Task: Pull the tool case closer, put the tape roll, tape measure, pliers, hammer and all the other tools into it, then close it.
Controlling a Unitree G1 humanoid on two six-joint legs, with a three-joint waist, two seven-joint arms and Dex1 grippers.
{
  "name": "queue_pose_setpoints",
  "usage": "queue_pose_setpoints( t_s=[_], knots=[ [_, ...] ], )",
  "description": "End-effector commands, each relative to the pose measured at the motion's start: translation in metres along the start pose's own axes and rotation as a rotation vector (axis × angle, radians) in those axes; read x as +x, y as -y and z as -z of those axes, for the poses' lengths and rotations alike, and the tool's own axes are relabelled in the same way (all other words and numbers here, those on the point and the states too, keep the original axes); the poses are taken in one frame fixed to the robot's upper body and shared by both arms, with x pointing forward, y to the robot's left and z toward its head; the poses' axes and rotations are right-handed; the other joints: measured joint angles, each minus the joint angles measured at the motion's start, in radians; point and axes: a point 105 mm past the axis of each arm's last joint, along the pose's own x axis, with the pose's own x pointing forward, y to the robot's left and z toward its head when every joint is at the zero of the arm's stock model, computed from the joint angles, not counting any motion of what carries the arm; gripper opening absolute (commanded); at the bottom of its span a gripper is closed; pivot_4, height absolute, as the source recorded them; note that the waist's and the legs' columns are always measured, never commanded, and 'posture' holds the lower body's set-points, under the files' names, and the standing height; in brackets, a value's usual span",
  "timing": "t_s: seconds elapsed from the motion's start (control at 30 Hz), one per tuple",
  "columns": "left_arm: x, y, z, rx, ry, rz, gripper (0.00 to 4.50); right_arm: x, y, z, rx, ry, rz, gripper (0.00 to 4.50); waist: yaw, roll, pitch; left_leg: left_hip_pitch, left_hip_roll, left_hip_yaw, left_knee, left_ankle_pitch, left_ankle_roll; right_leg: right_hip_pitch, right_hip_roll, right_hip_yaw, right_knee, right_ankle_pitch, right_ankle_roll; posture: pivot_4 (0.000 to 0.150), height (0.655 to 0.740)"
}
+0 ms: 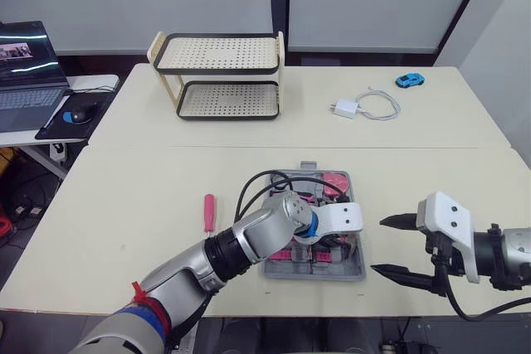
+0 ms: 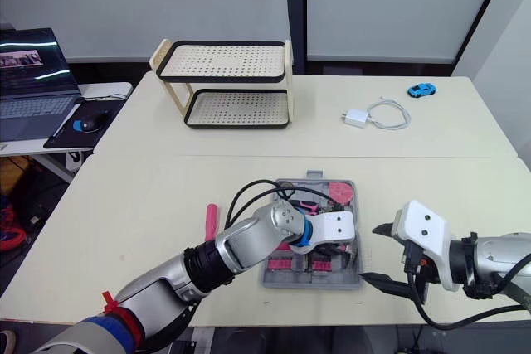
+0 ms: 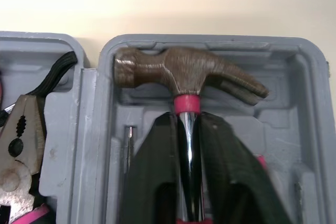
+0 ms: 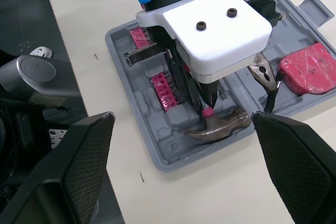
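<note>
The grey tool case point(image 1: 354, 273) lies open near the table's front edge. My left gripper point(image 3: 187, 120) reaches down into it, shut on the hammer point(image 3: 184, 72) by the shaft just under the pink collar. The hammer's head lies in its moulded recess at the case's right end. Pliers point(image 3: 18, 156) and a pink tape measure point(image 4: 310, 69) rest in the case's far half. A pink-handled screwdriver point(image 1: 209, 211) lies on the table left of the case. My right gripper point(image 1: 378, 245) hovers open just right of the case, with nothing between its fingers.
A two-tier perforated rack point(image 1: 220, 76) stands at the back left of the table. A white charger with cable point(image 1: 361, 107) and a blue toy car point(image 1: 409, 80) lie at the back right. A laptop point(image 1: 25, 72) sits on a side table far left.
</note>
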Motion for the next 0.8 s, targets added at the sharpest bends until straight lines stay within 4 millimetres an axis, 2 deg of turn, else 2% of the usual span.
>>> queue_pose_setpoints(
  t_s=[0.03,0.2,0.3,0.4,0.43,0.5,0.57,0.63,0.7,0.8],
  knots=[
    [-0.007,-0.006,-0.008,0.006,0.012,-0.022,1.97,0.0,-0.002,-0.007,-0.031,0.024,-0.001,4.5,0.0,0.0,0.0,0.0,0.0,0.0,0.0,0.0,0.0,0.0,0.0,0.0,0.0,0.0,0.0,0.15,0.74],
    [-0.02,-0.007,-0.022,0.01,0.078,-0.022,3.6,0.0,0.001,-0.008,-0.032,0.028,0.001,4.5,0.0,0.0,0.0,0.0,0.0,0.0,0.0,0.0,0.0,0.0,0.0,0.0,0.0,0.0,0.0,0.15,0.74],
    [-0.039,-0.003,-0.031,0.026,0.158,-0.005,3.6,0.0,0.003,-0.008,-0.035,0.028,0.003,4.5,-0.001,0.0,0.0,0.0,0.0,0.0,0.0,0.0,0.0,0.0,0.0,0.0,0.0,0.0,0.0,0.15,0.74],
    [-0.058,-0.005,-0.029,0.046,0.241,-0.028,3.6,0.001,0.004,-0.009,-0.037,0.031,0.003,4.5,-0.002,0.001,0.0,0.0,0.001,0.0,0.0,0.0,0.0,0.0,0.0,0.0,0.0,0.0,0.0,0.15,0.74],
    [-0.067,-0.005,-0.035,0.083,0.355,-0.048,3.6,0.001,0.004,-0.009,-0.037,0.032,0.004,4.5,-0.003,0.001,-0.001,0.0,0.001,0.0,0.0,0.0,0.0,0.0,0.0,0.0,0.0,0.0,0.0,0.15,0.74],
    [-0.078,-0.002,-0.037,0.152,0.468,-0.054,3.6,0.002,0.005,-0.009,-0.035,0.035,0.003,4.5,-0.002,0.003,-0.001,0.001,0.001,0.001,-0.001,0.0,0.0,0.0,0.0,0.001,0.0,0.0,0.0,0.15,0.74],
    [-0.084,-0.002,-0.019,0.111,0.457,-0.03,3.6,0.003,0.004,-0.009,-0.034,0.038,0.002,4.5,0.0,0.002,-0.001,0.001,0.001,0.0,0.0,0.0,-0.001,0.0,0.0,0.001,0.0,0.0,0.0,0.15,0.74],
    [-0.091,0.002,-0.01,0.032,0.522,0.027,3.6,0.003,0.004,-0.008,-0.033,0.038,0.001,4.5,0.001,0.003,-0.002,0.001,0.0,0.0,0.0,0.0,0.0,0.0,0.0,0.001,0.0,0.0,0.0,0.15,0.74],
    [-0.091,0.007,-0.005,-0.001,0.58,0.058,3.19,0.004,0.003,-0.007,-0.032,0.036,-0.001,4.5,0.001,0.003,-0.002,0.001,0.0,0.0,0.0,0.0,0.0,0.0,0.0,0.001,-0.001,0.0,0.0,0.15,0.74],
    [-0.079,0.012,0.009,-0.007,0.57,0.066,2.36,0.004,0.002,-0.007,-0.027,0.036,-0.002,4.5,0.001,0.003,-0.002,0.001,0.0,0.0,0.0,0.0,0.0,0.001,0.0,0.0,-0.001,0.0,0.0,0.15,0.74]
  ],
)
